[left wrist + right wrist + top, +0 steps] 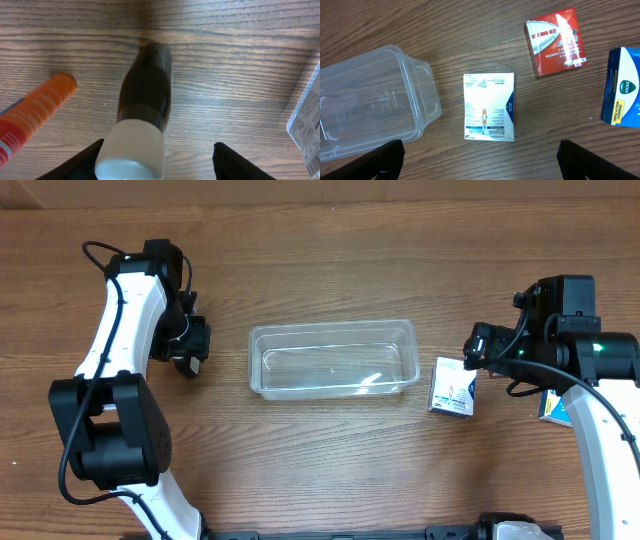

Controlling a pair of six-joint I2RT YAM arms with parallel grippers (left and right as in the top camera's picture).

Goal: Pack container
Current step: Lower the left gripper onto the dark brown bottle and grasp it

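Observation:
The clear plastic container [333, 358] stands empty in the middle of the table; its corner shows in the right wrist view [365, 100]. My left gripper [188, 350] is open, left of the container. A dark bottle with a white cap [145, 100] stands on the wood between its fingers [162, 160], the cap against the left finger and apart from the right one. My right gripper [480, 350] is open and empty [480, 165], right of the container, above a white bandage box [488, 106] that lies flat on the table [452, 387].
An orange tube [35, 115] lies left of the bottle. A pale printed item [307, 125] sits at the right edge of the left wrist view. A red box [555, 41] and a blue Vicks box [622, 86] lie to the right of the white box.

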